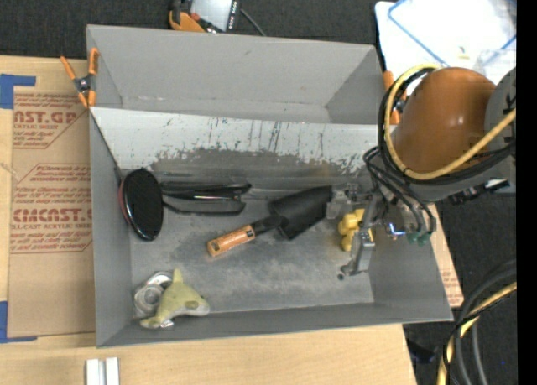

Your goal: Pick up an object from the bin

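1. From my console I see the arm reaching in from the right. Its orange-brown domed cover [440, 119] hangs above the right rim of the grey metal bin [235, 73], with cables looped round it.
2. The end effector [359, 251] is down inside the bin at the right end of the floor, close to the right wall. I cannot tell whether it is apart or together, because wrist hardware and wires crowd that spot.
3. Just beside it, on its left, sits a small yellow lumpy thing [347, 228], the nearest item in the bin. I cannot make out whether the two touch.
4. Next along to the left lies a black scoop with a wood-coloured handle [294, 211]. Its dark blade end is near the yellow thing, and the handle slants down and left toward the middle of the floor.
5. At the far left a black oval brush [143, 205] rests by the left wall, with its long dark handle running right along the foot of the back wall.
6. In the front-left corner lies a pale yellow-green soft figure [178, 301]. A round silver metal piece [151, 295] touches its left side — both are well apart from the end effector.
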Controlling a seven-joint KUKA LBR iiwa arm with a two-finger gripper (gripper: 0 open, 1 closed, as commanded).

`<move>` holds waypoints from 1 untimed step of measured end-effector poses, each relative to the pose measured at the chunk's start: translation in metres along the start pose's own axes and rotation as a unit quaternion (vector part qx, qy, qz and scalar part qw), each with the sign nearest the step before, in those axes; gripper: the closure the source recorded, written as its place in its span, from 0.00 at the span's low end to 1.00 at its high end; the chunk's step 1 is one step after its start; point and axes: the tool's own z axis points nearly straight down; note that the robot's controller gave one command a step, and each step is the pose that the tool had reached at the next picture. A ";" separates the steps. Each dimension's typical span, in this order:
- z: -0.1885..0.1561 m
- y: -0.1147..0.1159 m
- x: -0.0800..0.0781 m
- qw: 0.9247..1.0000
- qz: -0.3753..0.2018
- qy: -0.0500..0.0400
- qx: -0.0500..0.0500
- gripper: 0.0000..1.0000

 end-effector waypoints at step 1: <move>-0.004 0.000 -0.002 1.000 -0.001 -0.004 0.000 0.00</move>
